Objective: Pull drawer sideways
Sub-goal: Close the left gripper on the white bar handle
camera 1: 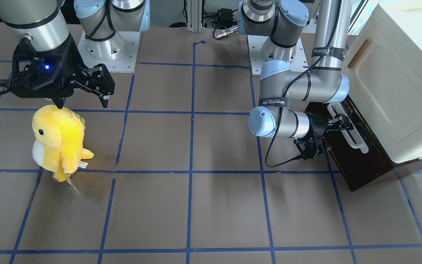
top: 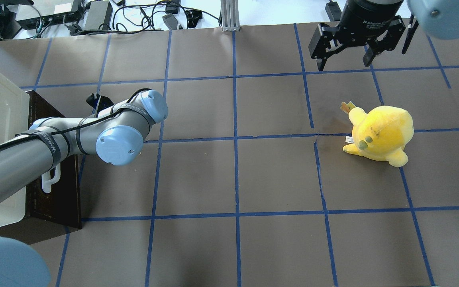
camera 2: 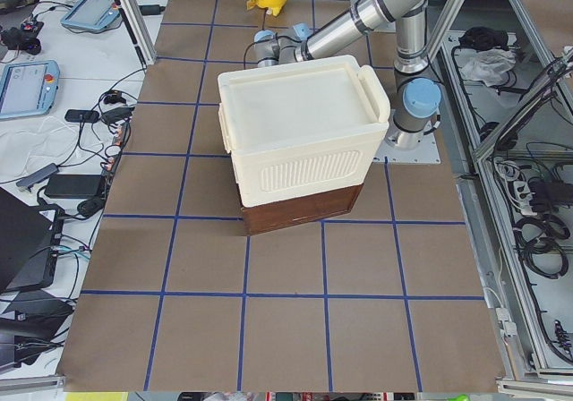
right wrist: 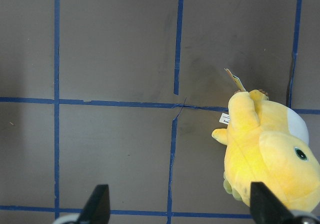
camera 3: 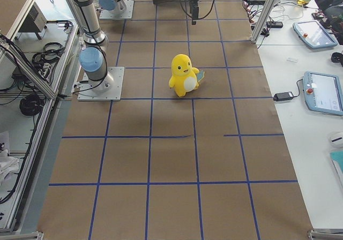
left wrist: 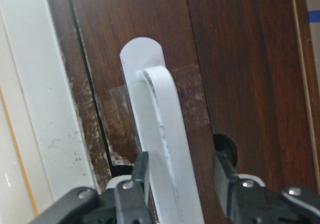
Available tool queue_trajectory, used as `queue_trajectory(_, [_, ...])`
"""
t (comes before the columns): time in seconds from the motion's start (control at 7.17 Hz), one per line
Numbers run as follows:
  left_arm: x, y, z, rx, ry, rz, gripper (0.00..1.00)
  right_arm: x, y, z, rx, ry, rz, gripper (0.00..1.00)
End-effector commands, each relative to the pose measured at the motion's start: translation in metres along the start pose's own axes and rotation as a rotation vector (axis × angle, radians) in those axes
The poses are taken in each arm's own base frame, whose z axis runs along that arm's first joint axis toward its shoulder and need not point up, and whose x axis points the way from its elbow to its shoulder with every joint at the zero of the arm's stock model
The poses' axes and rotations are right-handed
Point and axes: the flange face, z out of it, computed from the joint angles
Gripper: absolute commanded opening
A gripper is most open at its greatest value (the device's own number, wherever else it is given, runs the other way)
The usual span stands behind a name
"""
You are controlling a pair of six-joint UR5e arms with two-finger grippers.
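While the drawer job waits on a firm grip, the right gripper [camera 1: 82, 103] hangs at the upper left of the front-facing frame, jaws spread wide and empty, just above a yellow plush toy [camera 1: 59, 141] that stands on the taped table [camera 1: 225, 212]; it plays no part in the task.

Across the bare middle of the frame to the right edge, the left arm reaches level toward the drawer [camera 1: 357, 161], whose dark brown front sits low under the cream cabinet [camera 1: 398, 91]. As far as these views show, the drawer front lies close against the cabinet and is not visibly drawn out.

In the left wrist view the left gripper [left wrist: 180, 180] straddles the white bar handle [left wrist: 160, 114]. One finger [left wrist: 137, 181] lies against the bar, while the other stands off with a sliver of dark wood showing between them — so the jaws look parted around the handle, not yet pinched on it.

By that reading the step in hand is securing the handle. The next move calls for closing on the bar, then a straight pull away from the cabinet face — toward the frame's left in the front view — kept level so the drawer does not bind or drag the cabinet along.
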Motion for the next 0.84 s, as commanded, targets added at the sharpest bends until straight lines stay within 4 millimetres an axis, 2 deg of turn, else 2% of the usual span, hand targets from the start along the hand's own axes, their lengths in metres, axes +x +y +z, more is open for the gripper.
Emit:
queue_trajectory(0.0, [0.0004,0.0006,0.0004,0.001,-0.003,0.002,0.48,0.0000,0.0000,0.0000,0.000,0.000,0.000,1.00])
queue_trajectory(0.14, [-0.0001,0.0009,0.0001,0.000,0.000,0.000,0.43,0.0000,0.0000,0.0000,0.000,0.000,0.000,1.00])
queue_trajectory(0.7, [0.0002,0.0010,0.0001,-0.001,0.003,-0.001,0.38,0.0000,0.0000,0.0000,0.000,0.000,0.000,1.00])
